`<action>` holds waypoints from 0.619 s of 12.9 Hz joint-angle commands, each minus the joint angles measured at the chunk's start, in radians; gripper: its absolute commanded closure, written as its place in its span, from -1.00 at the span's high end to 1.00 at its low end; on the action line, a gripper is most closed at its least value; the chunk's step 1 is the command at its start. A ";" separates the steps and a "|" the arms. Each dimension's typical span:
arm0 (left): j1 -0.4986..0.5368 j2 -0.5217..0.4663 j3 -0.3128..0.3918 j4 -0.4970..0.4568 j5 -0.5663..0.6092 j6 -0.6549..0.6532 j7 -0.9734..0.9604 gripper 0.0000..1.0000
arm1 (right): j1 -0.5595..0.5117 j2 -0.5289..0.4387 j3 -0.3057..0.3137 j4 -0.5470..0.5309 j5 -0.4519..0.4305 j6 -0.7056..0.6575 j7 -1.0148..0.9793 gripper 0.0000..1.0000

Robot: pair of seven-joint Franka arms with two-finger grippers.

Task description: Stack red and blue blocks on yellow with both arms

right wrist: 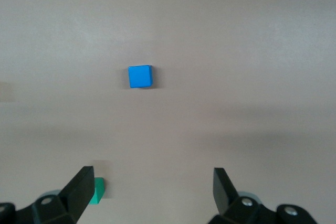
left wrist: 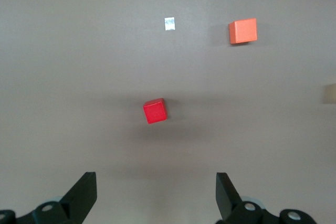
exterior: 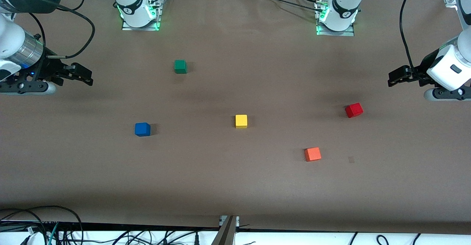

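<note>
The yellow cube (exterior: 241,121) sits near the middle of the brown table. The blue cube (exterior: 142,129) lies toward the right arm's end; it also shows in the right wrist view (right wrist: 140,76). The red cube (exterior: 354,110) lies toward the left arm's end; it also shows in the left wrist view (left wrist: 155,110). My left gripper (exterior: 393,78) hangs open and empty in the air at its end of the table (left wrist: 156,192). My right gripper (exterior: 88,78) hangs open and empty at the other end (right wrist: 153,192).
An orange cube (exterior: 312,154) lies nearer the front camera than the red one, also in the left wrist view (left wrist: 242,30). A green cube (exterior: 180,66) lies toward the arm bases, partly seen in the right wrist view (right wrist: 97,191). Cables run along the table's front edge.
</note>
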State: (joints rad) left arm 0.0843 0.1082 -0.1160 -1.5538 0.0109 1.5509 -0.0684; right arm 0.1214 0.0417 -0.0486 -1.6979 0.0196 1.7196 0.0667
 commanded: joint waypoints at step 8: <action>0.006 0.063 0.009 0.061 -0.009 -0.034 0.025 1.00 | 0.000 0.004 0.004 0.017 -0.007 -0.015 0.007 0.99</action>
State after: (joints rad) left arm 0.0855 0.1387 -0.1113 -1.5327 0.0109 1.5440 -0.0671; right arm 0.1214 0.0417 -0.0485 -1.6979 0.0196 1.7196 0.0667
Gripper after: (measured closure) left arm 0.000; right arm 0.000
